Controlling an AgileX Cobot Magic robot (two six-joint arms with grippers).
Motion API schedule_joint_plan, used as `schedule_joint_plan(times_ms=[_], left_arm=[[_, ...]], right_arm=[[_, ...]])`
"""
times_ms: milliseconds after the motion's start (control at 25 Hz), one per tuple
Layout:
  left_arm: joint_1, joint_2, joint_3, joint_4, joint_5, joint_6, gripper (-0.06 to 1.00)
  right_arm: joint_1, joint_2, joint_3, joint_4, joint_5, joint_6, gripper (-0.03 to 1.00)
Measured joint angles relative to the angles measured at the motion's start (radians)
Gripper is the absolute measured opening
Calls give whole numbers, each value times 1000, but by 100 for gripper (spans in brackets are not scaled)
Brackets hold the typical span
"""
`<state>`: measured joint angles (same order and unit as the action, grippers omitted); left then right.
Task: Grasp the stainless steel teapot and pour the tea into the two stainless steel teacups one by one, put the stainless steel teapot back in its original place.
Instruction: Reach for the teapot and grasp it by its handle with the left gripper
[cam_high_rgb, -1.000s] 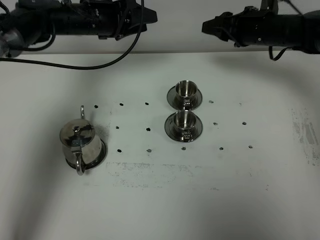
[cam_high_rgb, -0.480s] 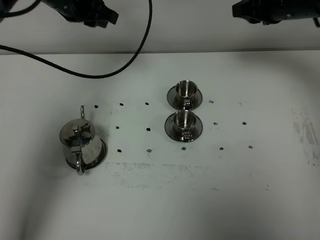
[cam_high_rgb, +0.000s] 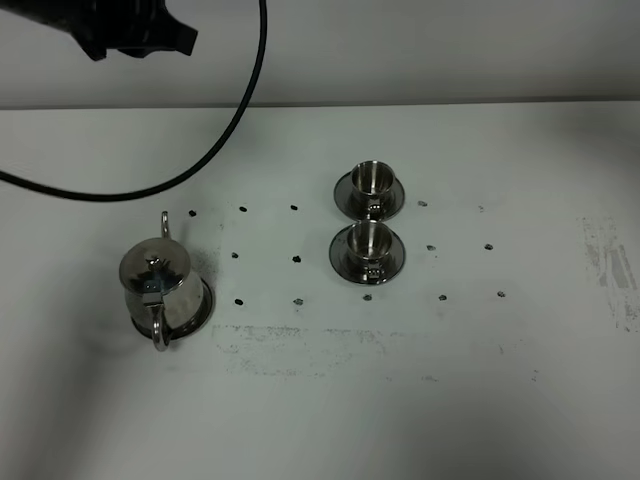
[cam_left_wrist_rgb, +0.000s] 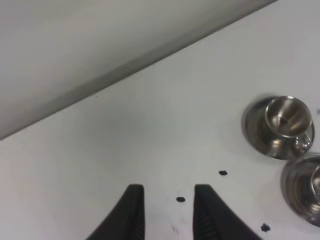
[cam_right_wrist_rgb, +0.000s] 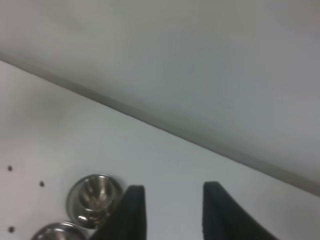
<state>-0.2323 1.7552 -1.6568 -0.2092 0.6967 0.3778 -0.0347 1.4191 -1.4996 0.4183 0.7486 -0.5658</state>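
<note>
The white counter (cam_high_rgb: 420, 400) ends at a plain grey wall. On it the stainless steel teapot (cam_high_rgb: 158, 285) stands, well apart from the left pincer (cam_left_wrist_rgb: 168, 212), whose jaws are moderately wide and hold nothing. The right pincer (cam_right_wrist_rgb: 172, 212) is also parted and empty, and it looks farther from the teapot. The teapot's spout (cam_high_rgb: 164, 222) points toward the left pincer's side and its handle (cam_high_rgb: 160, 335) away, so I judge the left arm must reach over the pot.

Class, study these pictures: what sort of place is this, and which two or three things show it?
Probably a robotics lab bench, not a kitchen: a white table dotted with dark marks, a black robot arm trailing a cable, and a steel teapot with two teacups laid out.
</note>
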Motion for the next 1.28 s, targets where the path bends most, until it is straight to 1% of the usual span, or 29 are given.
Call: schedule_joint_plan(times_ms=[120,280,400,520,720,840,1040,1160,1280], left_arm=[[-1,-81,109,0,-109,1,25],[-11,-202,252,-7,-254,2,25],[-20,-292,355,-19,-351,3,25],[-23,-367,441,-20,-392,4,25],[-34,-418,531,-3,-400,5,25],[-40,-424,543,-2,-382,5,25],[-60,-424,544,-1,-362,35,25],[-82,-425,544,0,-339,66,25],[-100,-425,544,0,-314,76,25]], right_arm=[[0,-112,137,59,-62,-18,28],[0,-258,269,82,-67,-28,28],[0,-370,336,84,-29,-28,28],[0,-491,390,88,41,-28,28],[0,-692,497,90,110,-1,28],[0,-815,556,90,154,38,28],[0,-977,650,79,185,114,28],[0,-1057,701,33,239,165,28],[0,-1132,753,-49,286,224,28]])
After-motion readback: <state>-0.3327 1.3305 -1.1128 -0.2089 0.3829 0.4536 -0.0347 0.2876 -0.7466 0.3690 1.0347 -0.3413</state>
